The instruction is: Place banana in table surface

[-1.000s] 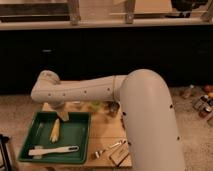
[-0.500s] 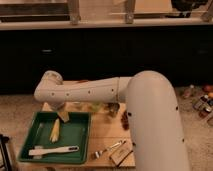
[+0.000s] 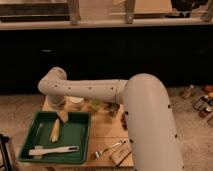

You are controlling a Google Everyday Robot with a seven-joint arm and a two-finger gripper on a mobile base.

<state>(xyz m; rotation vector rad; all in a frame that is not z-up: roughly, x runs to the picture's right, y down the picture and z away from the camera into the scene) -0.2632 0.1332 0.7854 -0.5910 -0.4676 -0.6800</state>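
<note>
The banana [image 3: 54,131], small and pale yellow, lies lengthwise in the dark green tray [image 3: 80,142] at the table's left. My gripper [image 3: 62,117] hangs at the end of the white arm, just above the banana's far end, at the tray's back edge. I cannot tell whether it touches the banana. The light wood table surface [image 3: 106,133] shows to the right of the tray.
A long white-handled utensil [image 3: 53,150] lies across the front of the tray. A fork [image 3: 107,149] and a small block [image 3: 120,156] lie on the wood near the front. A white cup [image 3: 76,102] and greenish items [image 3: 96,105] stand at the back. Bottles [image 3: 201,104] stand at the right.
The arm's elbow has shifted a little to the right and the gripper has come closer to the banana's far end. The banana has stayed in the tray.
</note>
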